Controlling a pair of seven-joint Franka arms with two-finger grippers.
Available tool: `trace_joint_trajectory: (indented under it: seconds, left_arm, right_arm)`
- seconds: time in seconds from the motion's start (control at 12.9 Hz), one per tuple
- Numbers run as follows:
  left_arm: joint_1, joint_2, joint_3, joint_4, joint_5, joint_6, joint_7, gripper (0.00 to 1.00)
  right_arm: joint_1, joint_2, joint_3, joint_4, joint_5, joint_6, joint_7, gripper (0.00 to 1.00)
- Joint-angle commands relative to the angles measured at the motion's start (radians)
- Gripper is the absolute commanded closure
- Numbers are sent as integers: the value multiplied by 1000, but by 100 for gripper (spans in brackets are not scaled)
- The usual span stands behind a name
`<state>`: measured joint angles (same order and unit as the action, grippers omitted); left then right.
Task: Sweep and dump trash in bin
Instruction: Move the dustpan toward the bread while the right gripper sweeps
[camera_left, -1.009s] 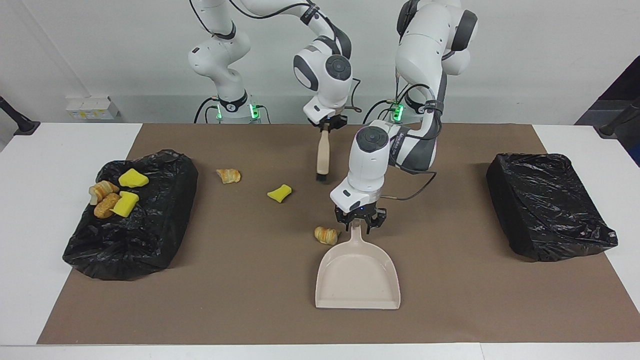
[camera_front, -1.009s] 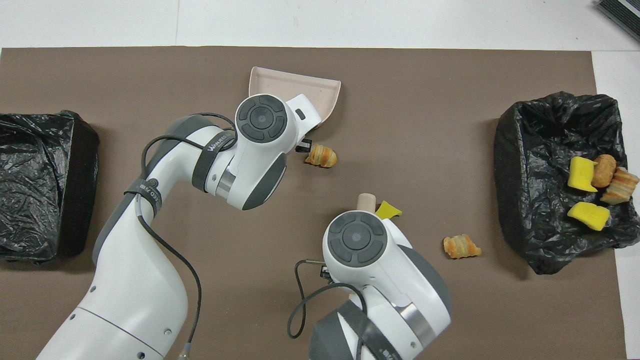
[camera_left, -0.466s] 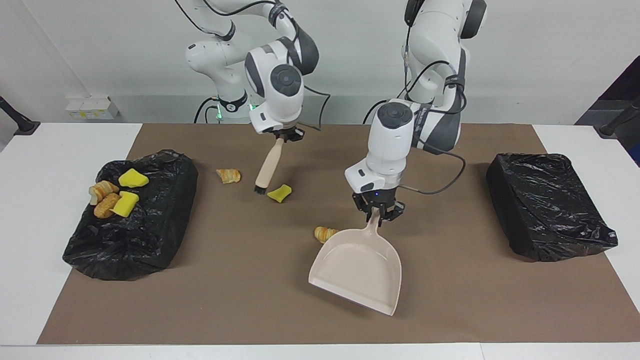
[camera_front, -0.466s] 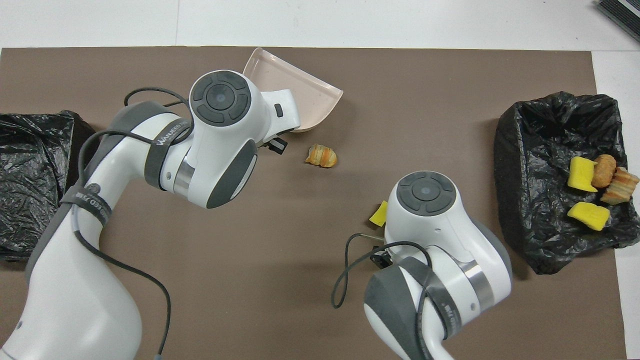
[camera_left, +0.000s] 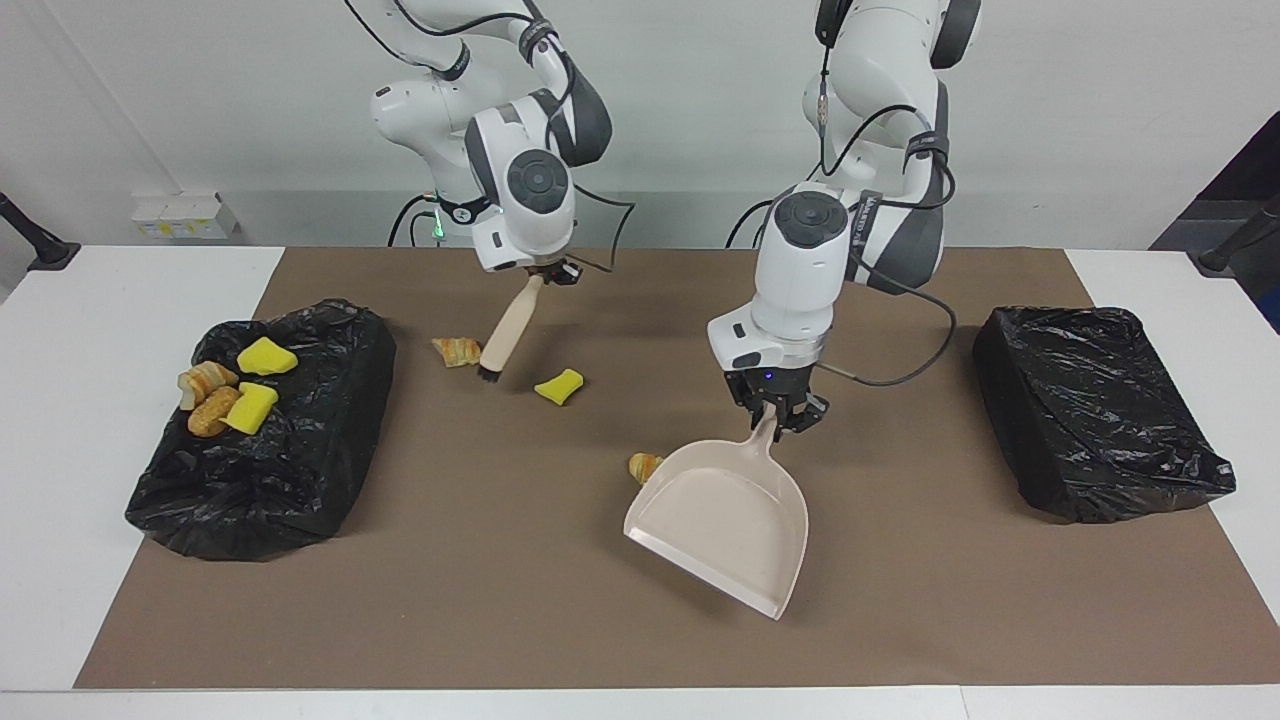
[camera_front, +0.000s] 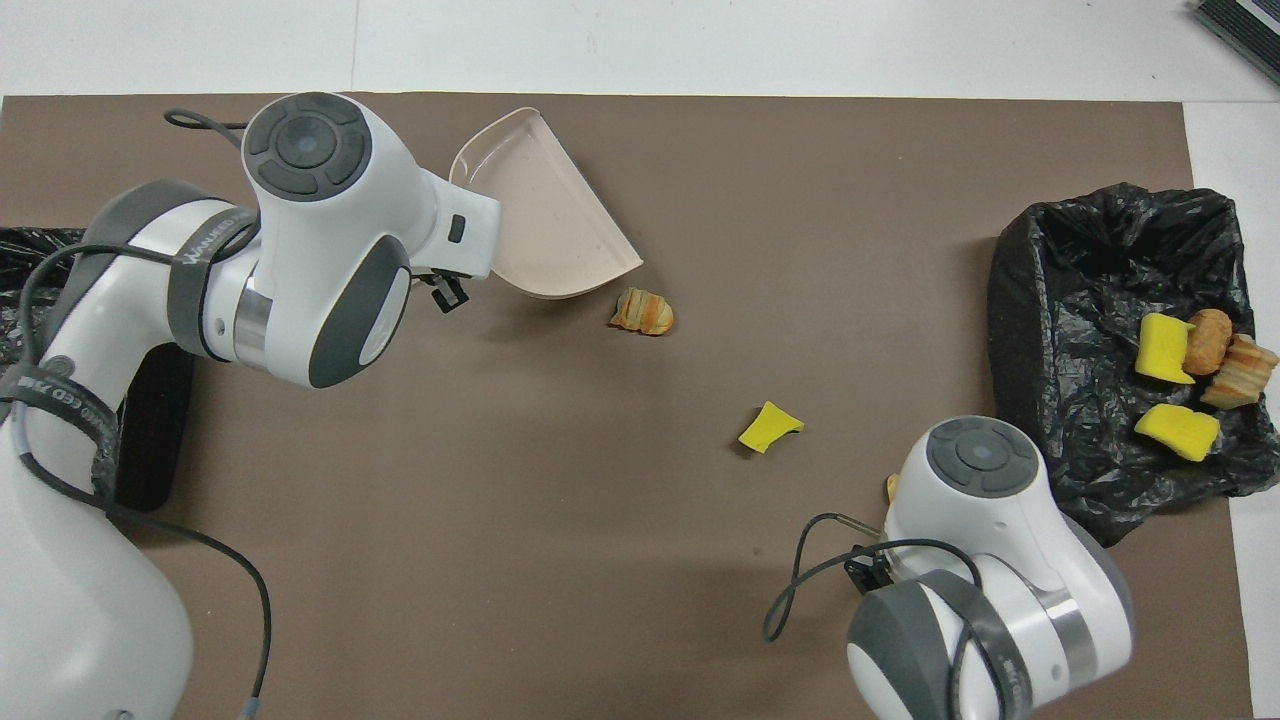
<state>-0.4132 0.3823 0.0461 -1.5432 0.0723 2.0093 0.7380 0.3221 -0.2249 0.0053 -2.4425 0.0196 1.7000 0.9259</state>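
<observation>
My left gripper (camera_left: 776, 418) has its fingers clamped on the handle of the dustpan (camera_left: 722, 522), which hangs tilted below them with its open mouth pointing away from the robots and toward the right arm's end of the table; I cannot tell whether its lip touches the brown mat (camera_left: 500, 560). Just beside the pan's near corner lies a pastry (camera_left: 644, 466), partly hidden by the pan's rim in the facing view and clear of it from overhead (camera_front: 642, 311). My right gripper (camera_left: 545, 274) grips the top of the brush (camera_left: 503, 332), which slants down from the fingers with its black bristles near the mat. Just beside those bristles sits a second pastry (camera_left: 457, 351), and a yellow sponge piece (camera_left: 558, 386) lies a little farther from the robots, between the brush and the dustpan. Further out, at the right arm's end, the bag-lined bin (camera_left: 270, 430) carries two sponge pieces and two pastries (camera_left: 228, 392) on top. A second black-lined bin (camera_left: 1095, 410) sits at the left arm's end.
</observation>
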Motion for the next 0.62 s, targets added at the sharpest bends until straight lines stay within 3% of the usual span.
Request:
trace_joint_trajectory:
  seconds: [0.0,0.31,0.54]
  left_arm:
    - [45,-22,-6,-32,14,28,299,100]
    - [86,4,-6,-37,73,22,391,100]
    - [114,-17,-6,-130,73,107,615,100]
  right_arm:
    - [-84,-158,15,-194,-30,102,-54,100]
    - [-74,-114,18,-204,-12,267,-102,100]
    - [12,73,21,-77,43,342,-79,100]
